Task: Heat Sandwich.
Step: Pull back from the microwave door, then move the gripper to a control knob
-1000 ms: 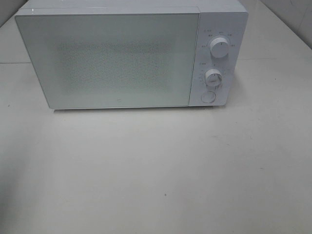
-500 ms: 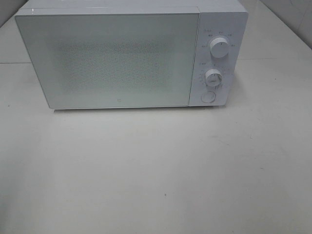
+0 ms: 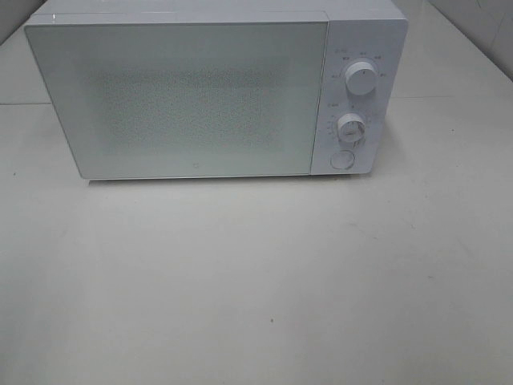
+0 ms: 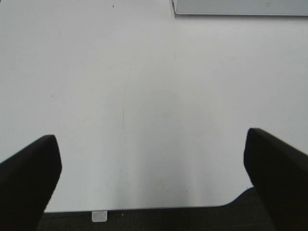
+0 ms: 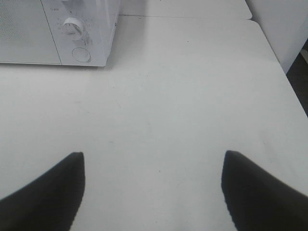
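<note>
Sandwich: not in view; its direction from either end effector cannot be told.
Microwave (image 3: 176, 100): on counter (image 3: 256, 289), closed.
Left end effector (image 4: 151, 137): spread apart, empty.
Right end effector (image 5: 154, 154): spread apart, empty; likely the nearer to the knobs (image 5: 73, 26).

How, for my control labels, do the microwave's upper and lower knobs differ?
The upper knob looks slightly larger than the lower knob. The upper knob has a few spaced labels around it; the lower knob has a tight ring of tick marks. Both are white and round, on the right panel of the microwave.
</note>
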